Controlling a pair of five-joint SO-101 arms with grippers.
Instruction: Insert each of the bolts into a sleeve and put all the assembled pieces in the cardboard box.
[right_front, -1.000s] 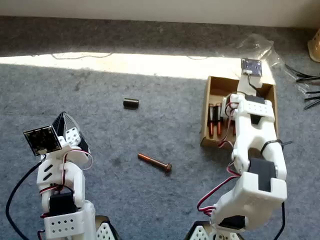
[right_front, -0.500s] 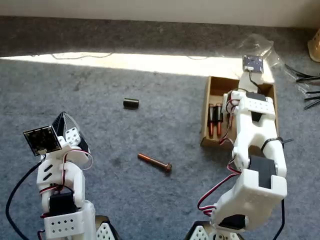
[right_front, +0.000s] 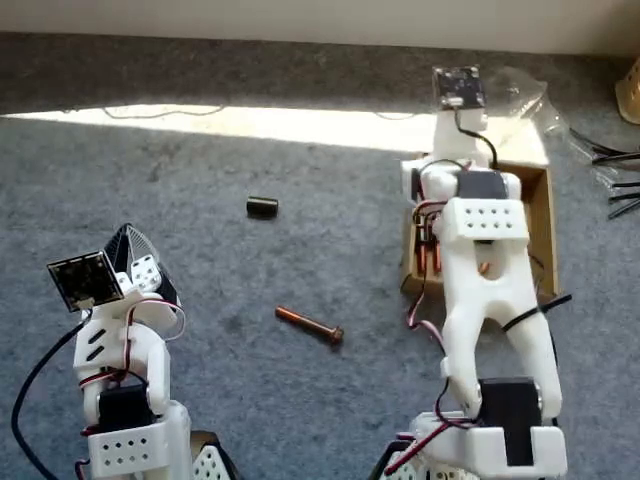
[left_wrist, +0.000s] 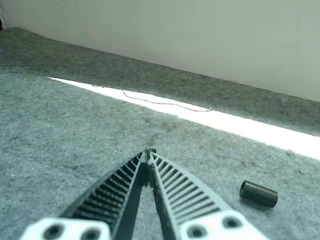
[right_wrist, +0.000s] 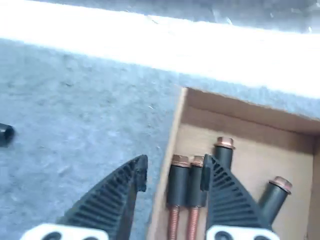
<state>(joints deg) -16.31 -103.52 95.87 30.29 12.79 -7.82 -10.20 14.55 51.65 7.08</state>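
A copper bolt (right_front: 310, 325) lies loose on the grey carpet in the middle. A black sleeve (right_front: 262, 207) lies farther back; it also shows beside my left gripper's fingertips as the sleeve (left_wrist: 258, 193). The cardboard box (right_front: 538, 200) at the right holds several bolts in sleeves (right_wrist: 180, 186). My right gripper (right_wrist: 172, 172) hangs open over the box's left wall (right_wrist: 172, 137), nothing between its fingers. My left gripper (left_wrist: 149, 152) is shut and empty, raised at the near left, short of the sleeve.
A bright sunlit strip (right_front: 250, 125) crosses the carpet at the back. Clear plastic wrap (right_front: 520, 95) lies behind the box and black cables (right_front: 610, 160) at the far right. Open carpet lies between the two arms.
My right arm has swung left and lifted from over the box's middle to its left wall. The left arm, loose bolt and sleeve have stayed put.
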